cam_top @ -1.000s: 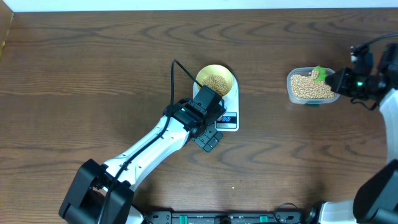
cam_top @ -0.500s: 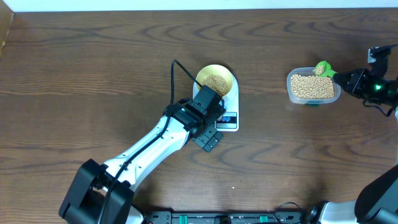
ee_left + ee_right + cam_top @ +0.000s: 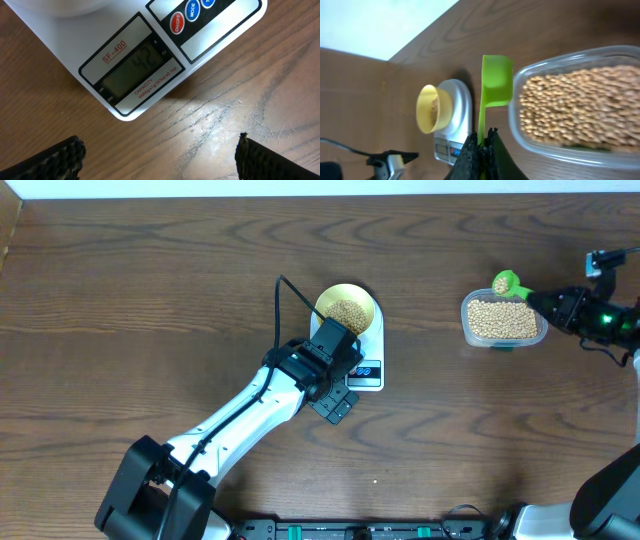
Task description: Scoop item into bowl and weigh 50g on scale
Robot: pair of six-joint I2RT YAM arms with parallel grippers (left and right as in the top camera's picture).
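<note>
Dark, wood-grained tabletop [image 3: 150, 280], pale wall behind: we find the right hand [image 3: 481, 145] clenched on the thin handle of a bright green plastic scoop [image 3: 496, 82]. Its round cup juts out ahead of the fingertips, just past the rim of a clear, round-cornered plastic tub [image 3: 503, 321] that sits close beside the hand. From overhead, the cup looks to carry a small load. The tub is heaped with the item, smooth tan beans [image 3: 570, 105], round and free to roll.

Well apart from this hand, across bare wood, the pale-yellow bowl [image 3: 324, 298] sits on the round platform of the glossy white scale [image 3: 150, 55], beans already inside. The display reads 42.

We see the main risk in the long carry: a narrow pinch on a slick handle could let the scoop twist, scattering beans over the tabletop. We also judge that a full tip could overshoot fifty, so the pour wants a trickle.

The left hand [image 3: 160, 167] hangs released and empty, its ribbed black pads [image 3: 50, 160] spread just off the display end of the scale. A nudge there would falsify the reading.
</note>
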